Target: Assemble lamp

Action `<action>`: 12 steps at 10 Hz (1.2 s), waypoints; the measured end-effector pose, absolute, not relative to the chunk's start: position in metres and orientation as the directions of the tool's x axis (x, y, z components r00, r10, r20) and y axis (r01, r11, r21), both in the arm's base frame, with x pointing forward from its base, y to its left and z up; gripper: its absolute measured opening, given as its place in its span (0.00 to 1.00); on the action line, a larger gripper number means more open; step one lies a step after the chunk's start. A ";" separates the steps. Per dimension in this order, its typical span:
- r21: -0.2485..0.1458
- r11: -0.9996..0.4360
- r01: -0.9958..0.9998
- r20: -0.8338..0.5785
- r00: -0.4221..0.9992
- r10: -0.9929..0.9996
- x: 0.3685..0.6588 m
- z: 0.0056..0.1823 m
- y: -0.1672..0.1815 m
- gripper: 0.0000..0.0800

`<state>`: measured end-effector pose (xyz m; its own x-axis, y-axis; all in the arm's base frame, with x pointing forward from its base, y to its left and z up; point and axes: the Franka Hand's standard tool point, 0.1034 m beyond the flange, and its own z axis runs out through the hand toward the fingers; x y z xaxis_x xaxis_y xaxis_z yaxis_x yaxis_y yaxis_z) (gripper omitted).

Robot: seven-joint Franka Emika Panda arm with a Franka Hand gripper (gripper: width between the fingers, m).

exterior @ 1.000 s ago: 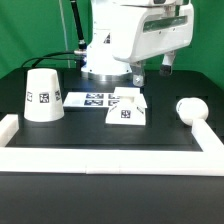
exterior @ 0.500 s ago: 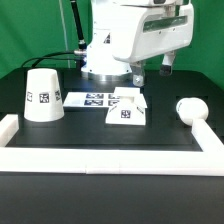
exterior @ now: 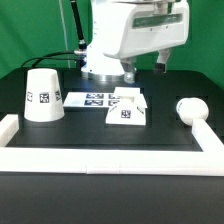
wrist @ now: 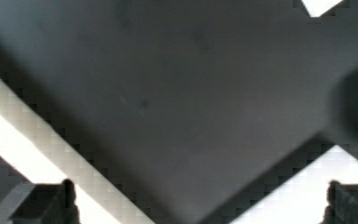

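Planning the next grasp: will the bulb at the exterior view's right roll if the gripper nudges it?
Probably: the bulb seems to lie on its side with a round head, so a nudge could roll it. The white border rail close beside it might stop it. It looks like rigid white plastic, so likely stiff and light.
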<state>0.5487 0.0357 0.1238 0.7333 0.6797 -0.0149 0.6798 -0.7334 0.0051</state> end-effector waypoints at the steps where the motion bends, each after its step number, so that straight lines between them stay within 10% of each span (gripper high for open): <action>1: 0.005 -0.782 0.623 -0.019 0.782 0.623 0.533 0.122 0.034 0.87; 12: -0.009 -0.962 0.273 -0.048 0.961 0.273 0.471 0.102 0.010 0.87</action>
<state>0.4707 0.0102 0.1016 0.9608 0.2730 -0.0479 0.2729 -0.9620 -0.0088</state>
